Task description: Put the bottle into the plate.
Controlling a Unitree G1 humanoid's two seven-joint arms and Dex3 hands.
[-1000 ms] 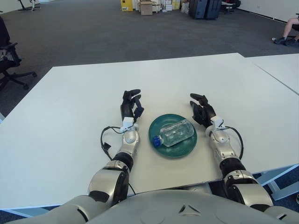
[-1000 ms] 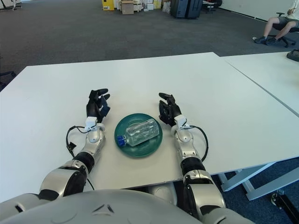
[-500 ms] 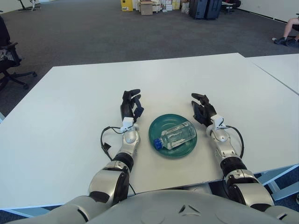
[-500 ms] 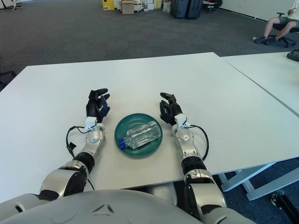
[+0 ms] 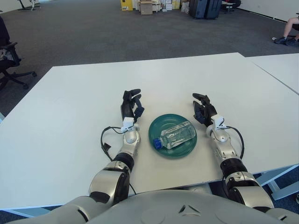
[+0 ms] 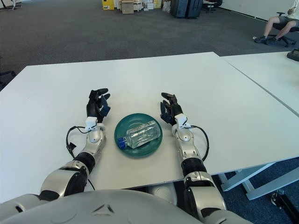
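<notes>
Left eye view: bottle (image 5: 174, 135) lying in plate (image 5: 161, 123); placement looks done. Both hands, left hand (image 5: 131, 105) and right hand (image 5: 202, 108), loosely spread, holding nothing. Next: retreat only.

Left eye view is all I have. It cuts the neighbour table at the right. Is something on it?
Observer: Yes, a dark object shows at the far edge of that table. I cannot tell what it is.
Operator: I see only legs in the far right corner. Who is there?
Observer: A person, seated, in shorts, with the legs stretched toward the left.
</notes>
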